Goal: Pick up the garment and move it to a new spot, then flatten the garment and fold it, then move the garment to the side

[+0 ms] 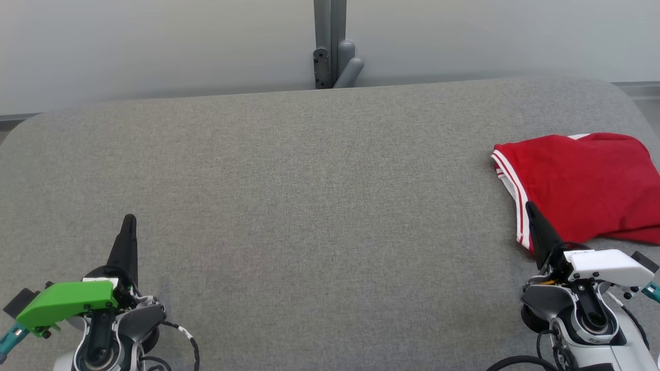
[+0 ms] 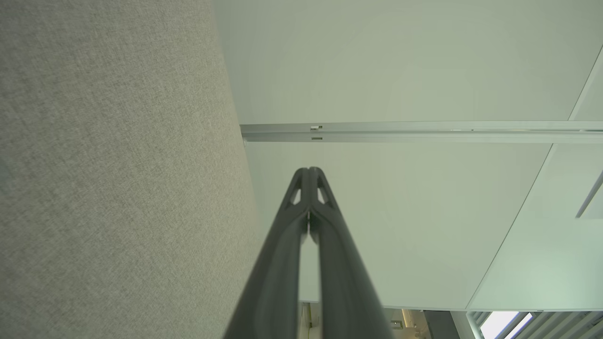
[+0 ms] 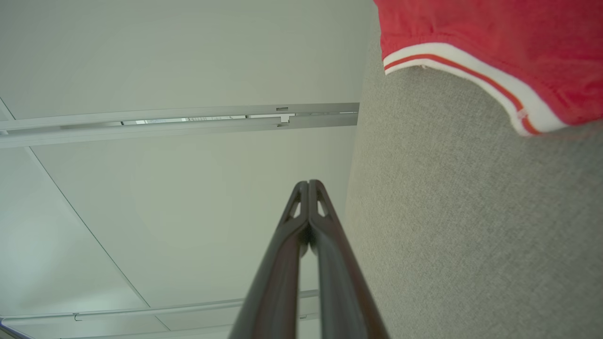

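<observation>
In the head view, a grey cloth-covered table (image 1: pixel 309 216) with rounded far corners spreads across most of the picture. Behind it stands a plain pale wall (image 1: pixel 154 46) with a grey metal post (image 1: pixel 330 41) at twelve o'clock. The garment (image 1: pixel 582 188) lies at three o'clock on the table's right side and runs off the picture's edge. It is red cloth, folded flat, with a white-and-red striped band along its left edge. The left gripper (image 1: pixel 129 220) sits at seven o'clock, jaws pressed together on nothing, well apart from the garment. The right gripper (image 1: pixel 530 207) sits at four o'clock, jaws likewise together and empty. Its tip overlaps the garment's near corner in the picture, but I cannot tell whether it touches the cloth. In the left wrist view the two dark fingers (image 2: pixel 285 245) meet at their tips, with the table's grey weave from seven to eleven o'clock and the wall, crossed by a metal rail (image 2: pixel 424 132), elsewhere. In the right wrist view the fingers meet the same way. The table lies from three to five o'clock, and the garment's red cloth and white band rest on it at one o'clock.
</observation>
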Robot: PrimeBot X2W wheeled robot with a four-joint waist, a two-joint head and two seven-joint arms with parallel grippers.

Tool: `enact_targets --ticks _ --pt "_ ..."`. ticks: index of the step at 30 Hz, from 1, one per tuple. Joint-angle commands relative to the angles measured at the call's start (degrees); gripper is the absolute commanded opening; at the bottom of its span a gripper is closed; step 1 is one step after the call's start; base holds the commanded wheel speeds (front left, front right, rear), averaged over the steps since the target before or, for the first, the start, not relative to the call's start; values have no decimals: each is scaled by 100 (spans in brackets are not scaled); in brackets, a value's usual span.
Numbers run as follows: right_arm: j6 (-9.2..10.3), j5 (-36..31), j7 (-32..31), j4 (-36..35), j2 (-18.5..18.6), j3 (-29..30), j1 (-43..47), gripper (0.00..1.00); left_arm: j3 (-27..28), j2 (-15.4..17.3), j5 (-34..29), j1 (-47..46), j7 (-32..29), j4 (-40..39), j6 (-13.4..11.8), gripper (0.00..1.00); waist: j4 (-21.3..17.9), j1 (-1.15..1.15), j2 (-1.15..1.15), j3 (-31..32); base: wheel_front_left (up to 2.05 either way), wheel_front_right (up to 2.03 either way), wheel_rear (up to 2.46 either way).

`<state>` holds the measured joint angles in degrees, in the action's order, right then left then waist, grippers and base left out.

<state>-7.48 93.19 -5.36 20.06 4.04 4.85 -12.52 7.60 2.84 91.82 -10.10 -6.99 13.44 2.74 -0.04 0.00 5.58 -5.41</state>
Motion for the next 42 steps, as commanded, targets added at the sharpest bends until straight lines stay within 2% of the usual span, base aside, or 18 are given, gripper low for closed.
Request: enact_targets --ticks 1,42 --pt "-2 33 36 -1 20 -8 -20 0 30 23 -7 -71 -21 2 -12 0 0 0 0 0 0 0 0" --pt "-2 115 102 -11 92 -106 -7 0 33 20 -12 -71 -24 1 -12 0 0 0 0 0 0 0 0"
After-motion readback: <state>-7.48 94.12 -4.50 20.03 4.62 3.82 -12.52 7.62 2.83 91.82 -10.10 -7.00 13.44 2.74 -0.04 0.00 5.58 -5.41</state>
